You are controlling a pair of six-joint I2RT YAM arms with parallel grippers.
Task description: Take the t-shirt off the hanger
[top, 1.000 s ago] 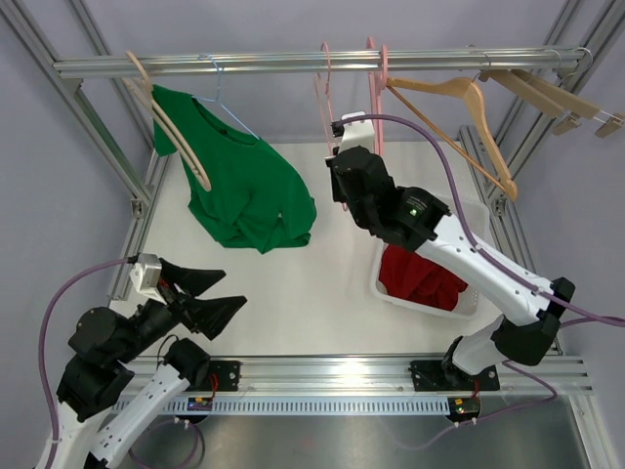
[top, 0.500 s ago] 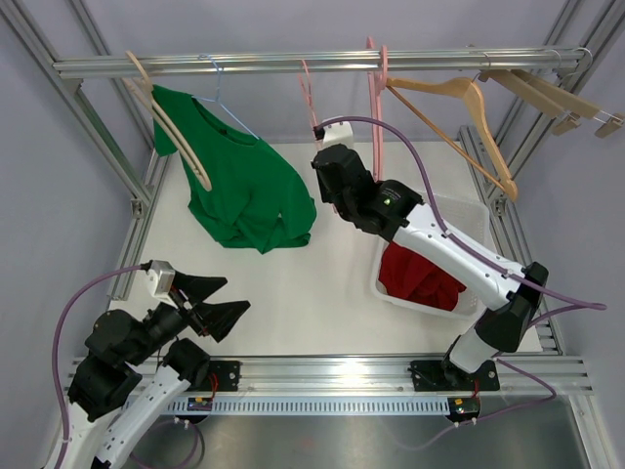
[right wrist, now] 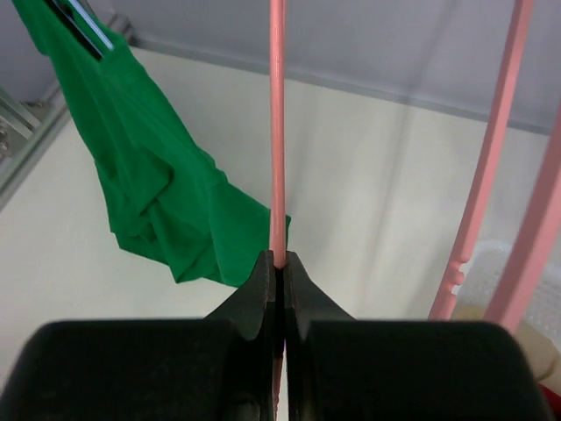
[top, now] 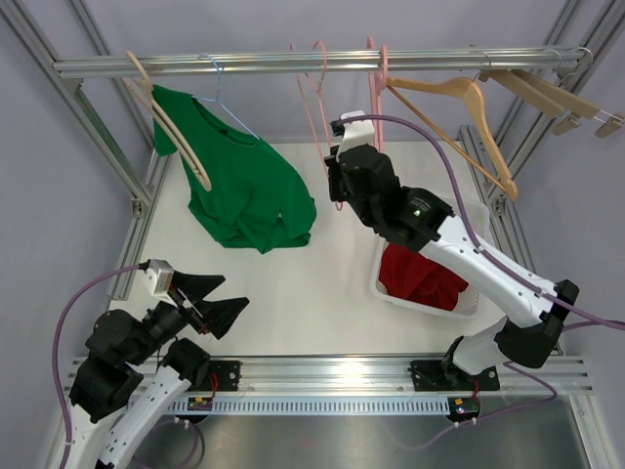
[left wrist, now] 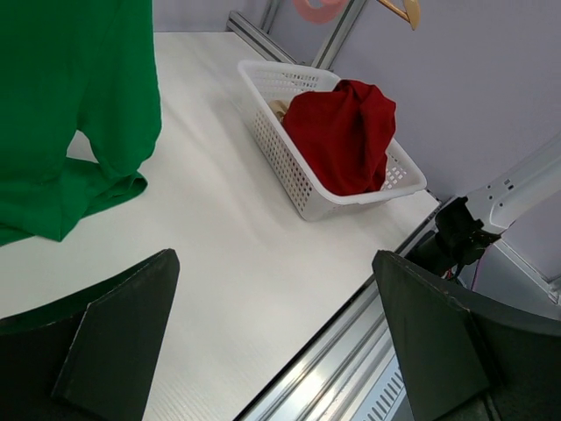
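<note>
This is looking like a robotics lab, set up as a test cell rather than a home or a shop. Bare aluminium frame point(top: 103, 137) profiles are boxing in a white bench point(top: 293, 303), and plain grey walls point(top: 54, 225) are closing it off. The left arm point(top: 117, 376) and right arm point(top: 488, 269) are sitting bolted to a slotted rail point(top: 332, 371) at the near edge, purple cables point(top: 435, 156) trailing from them. The top bar point(top: 293, 64) is serving as a clothes rail: wooden hangers point(top: 435, 88), pink hangers point(right wrist: 277, 132) and a green t-shirt point(top: 249, 186) are hanging from it, and a white basket point(left wrist: 280, 167) is sitting on the bench.
</note>
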